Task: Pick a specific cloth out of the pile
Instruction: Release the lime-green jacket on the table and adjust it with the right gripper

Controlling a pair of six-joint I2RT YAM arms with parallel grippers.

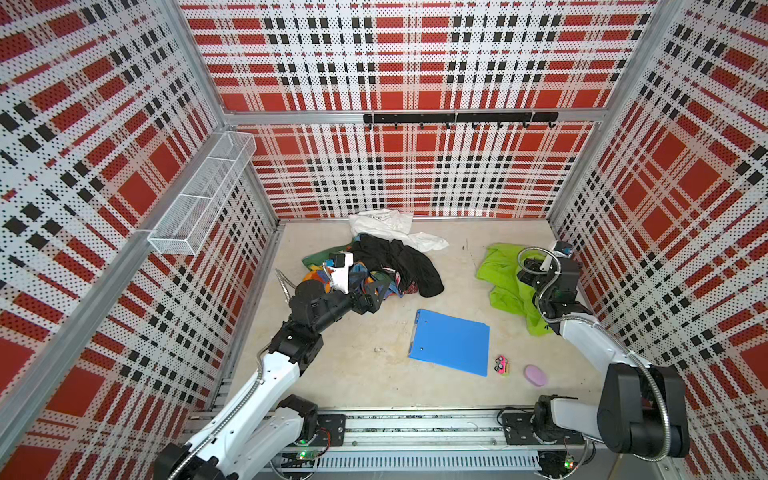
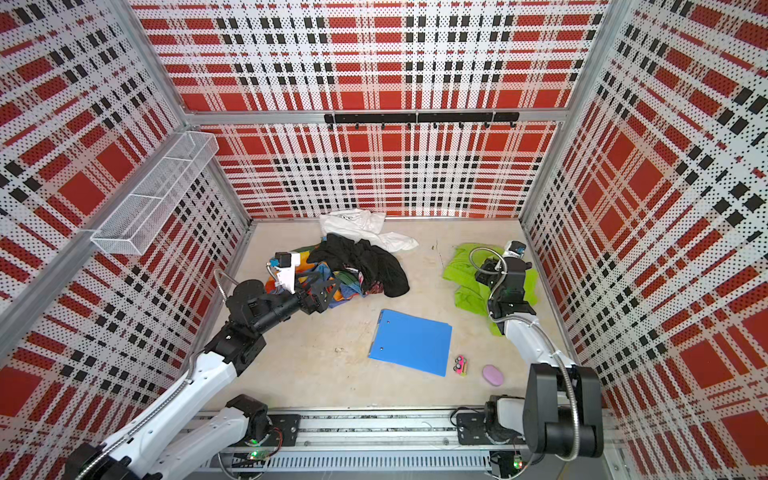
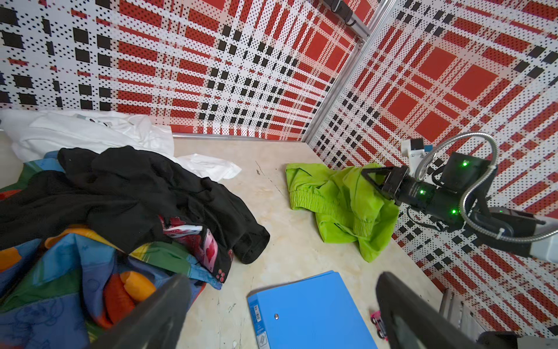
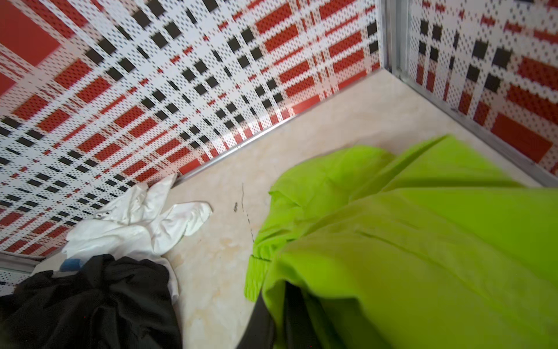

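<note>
The green cloth [image 1: 505, 282] is out of the pile [image 1: 399, 266]. It lies alone on the right side of the table [image 1: 374, 332], well apart from the heap. The right claw [image 3: 365, 175] is pinched shut on it. The left claw [image 3: 282, 284] is wide apart by the pile, holding nothing. I think only letting go is left
</note>
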